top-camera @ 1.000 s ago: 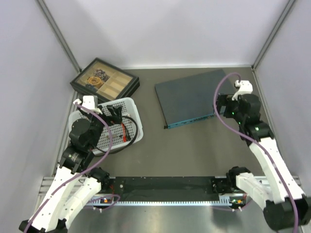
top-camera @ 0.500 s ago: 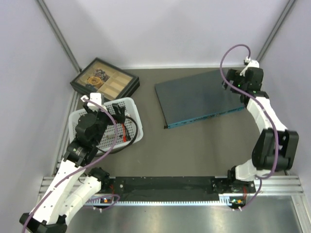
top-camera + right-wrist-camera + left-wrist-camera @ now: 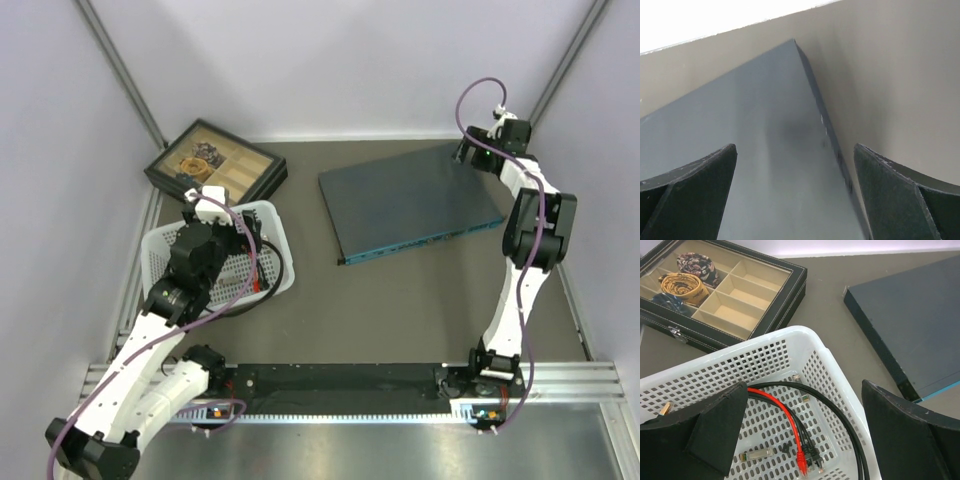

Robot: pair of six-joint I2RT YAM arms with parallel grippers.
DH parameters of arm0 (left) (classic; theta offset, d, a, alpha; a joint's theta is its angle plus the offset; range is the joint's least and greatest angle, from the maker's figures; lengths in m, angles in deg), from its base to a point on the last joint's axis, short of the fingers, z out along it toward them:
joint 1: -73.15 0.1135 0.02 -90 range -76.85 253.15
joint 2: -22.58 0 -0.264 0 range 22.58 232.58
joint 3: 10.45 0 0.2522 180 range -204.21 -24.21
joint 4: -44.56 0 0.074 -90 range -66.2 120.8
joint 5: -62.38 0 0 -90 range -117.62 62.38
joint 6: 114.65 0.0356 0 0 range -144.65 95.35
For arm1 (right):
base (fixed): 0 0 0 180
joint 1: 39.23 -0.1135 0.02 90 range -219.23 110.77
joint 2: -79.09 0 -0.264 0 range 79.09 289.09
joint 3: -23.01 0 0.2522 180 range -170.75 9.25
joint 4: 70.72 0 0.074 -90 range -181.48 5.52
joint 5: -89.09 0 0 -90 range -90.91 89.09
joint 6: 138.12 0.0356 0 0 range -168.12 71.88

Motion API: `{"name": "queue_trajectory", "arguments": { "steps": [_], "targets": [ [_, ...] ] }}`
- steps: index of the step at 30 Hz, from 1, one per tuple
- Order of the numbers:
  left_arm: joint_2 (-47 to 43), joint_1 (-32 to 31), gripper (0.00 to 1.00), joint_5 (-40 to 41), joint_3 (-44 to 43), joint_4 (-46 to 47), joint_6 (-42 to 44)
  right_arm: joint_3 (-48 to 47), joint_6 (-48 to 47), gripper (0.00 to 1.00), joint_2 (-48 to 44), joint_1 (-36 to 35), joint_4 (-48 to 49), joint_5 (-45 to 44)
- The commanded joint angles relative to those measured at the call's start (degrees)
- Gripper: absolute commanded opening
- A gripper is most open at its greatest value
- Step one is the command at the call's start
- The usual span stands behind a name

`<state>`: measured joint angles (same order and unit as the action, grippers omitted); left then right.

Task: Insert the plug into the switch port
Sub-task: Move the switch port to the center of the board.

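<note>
The switch (image 3: 405,200) is a flat dark blue-grey box at the back right, its teal port edge (image 3: 420,242) facing the near side. Cables lie in the white basket (image 3: 285,262): a red cable ending in a red plug (image 3: 802,460), and black cables with black plugs (image 3: 815,456) beside it. My left gripper (image 3: 240,238) hovers open and empty over the basket (image 3: 805,347). My right gripper (image 3: 466,152) is open and empty just above the switch's far right corner, with the switch top (image 3: 765,150) between its fingers.
A black compartmented tray box (image 3: 215,165) holding rolled ties stands at the back left, behind the basket. A small metal module (image 3: 756,455) lies in the basket. The grey walls and frame posts close in the back and the sides.
My right arm has swung back and stretched out, carrying its gripper from the switch's right end to its far right corner. My left gripper has shifted slightly right and farther over the basket.
</note>
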<state>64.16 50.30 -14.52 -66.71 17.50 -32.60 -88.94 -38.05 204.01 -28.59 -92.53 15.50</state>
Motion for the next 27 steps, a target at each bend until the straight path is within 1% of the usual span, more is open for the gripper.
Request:
{"name": "queue_trajectory", "arguments": {
  "steps": [1,2,5,10,13,15,18,20,21,24,26,27],
  "targets": [
    [1.31,0.53,0.99,0.78,0.31,3.54,1.79,-10.43,-1.54,0.99,6.62,0.44,-3.0,5.65],
    [1.66,0.53,0.99,0.96,0.31,3.63,1.79,-13.57,-1.63,0.99,7.87,0.44,-4.06,6.61],
    [2.71,0.7,0.99,0.87,0.05,3.54,1.88,-18.24,-1.71,0.99,12.08,0.44,-6.96,10.39],
    [3.07,0.79,0.99,0.35,0.05,3.54,1.88,-21.16,-2.85,0.99,15.52,0.27,-8.55,19.0],
    [3.07,0.79,0.99,-0.01,0.05,3.54,1.97,-23.7,-6.19,0.99,17.63,-0.7,-12.15,24.1],
    [2.98,0.79,0.99,-0.18,0.05,3.37,1.97,-24.76,-10.82,0.99,18.25,-2.36,-16.18,26.91],
    [2.8,0.88,0.99,-0.45,0.05,3.46,1.88,-25.56,-19.27,0.99,17.99,-5.35,-22.33,28.42],
    [2.8,0.79,0.99,-0.8,0.14,3.28,1.79,-25.56,-24.53,0.99,17.64,-6.85,-24.8,28.86],
    [2.63,0.79,0.99,-0.97,0.14,3.28,1.79,-25.56,-26.13,0.99,17.64,-8.16,-27.6,28.86],
    [2.36,0.88,0.99,-1.41,0.05,3.28,1.62,-25.47,-31.32,0.99,17.55,-10.27,-31.48,29.03],
    [2.1,0.88,0.99,-1.59,0.14,3.19,1.62,-25.21,-35.0,0.99,17.2,-10.37,-35.26,28.78],
    [2.01,0.88,0.99,-1.94,0.14,3.19,1.53,-24.86,-36.16,0.99,17.02,-12.63,-36.23,28.25]
  ]
}}
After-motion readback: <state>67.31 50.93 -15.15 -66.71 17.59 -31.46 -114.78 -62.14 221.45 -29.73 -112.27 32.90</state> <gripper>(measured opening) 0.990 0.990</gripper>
